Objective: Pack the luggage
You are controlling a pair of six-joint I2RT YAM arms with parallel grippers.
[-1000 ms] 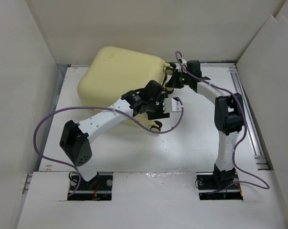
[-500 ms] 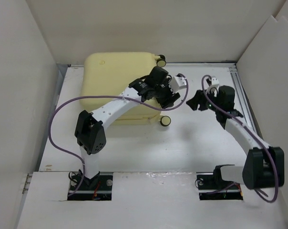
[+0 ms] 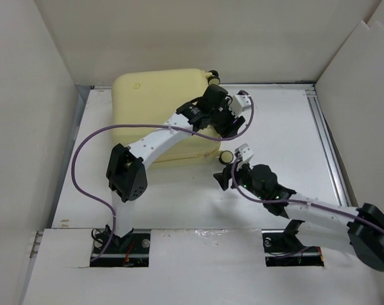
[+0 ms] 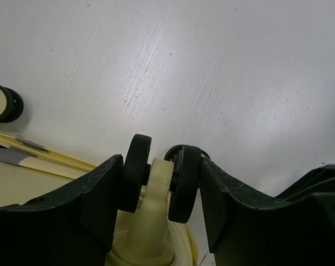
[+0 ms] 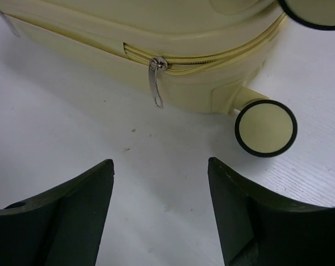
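- The pale-yellow hard-shell suitcase (image 3: 154, 108) lies flat and closed on the white bench (image 3: 274, 127), towards the far left, its wheeled end facing right
- The left arm reaches across the lid; the left end effector (image 4: 161, 163) sits at the suitcase's right end, its two dark fingers (image 4: 101, 194) pinching a twin caster wheel (image 4: 184, 183) from either side, the cream wheel stem between them
- Another wheel (image 4: 1, 102) shows at the left edge of the left wrist view, above the bench
- The right arm lies low over the bench; the right end effector (image 5: 159, 166) is just beside the suitcase's near right corner, fingers spread wide with only bare bench between them
- Ahead of it, the zip is still partly open; the metal zipper pull (image 5: 155, 83) hangs down, and a black-rimmed cream corner wheel (image 5: 265, 128) stands to its right
- A purple cable (image 3: 84, 146) loops out to the left of the left arm
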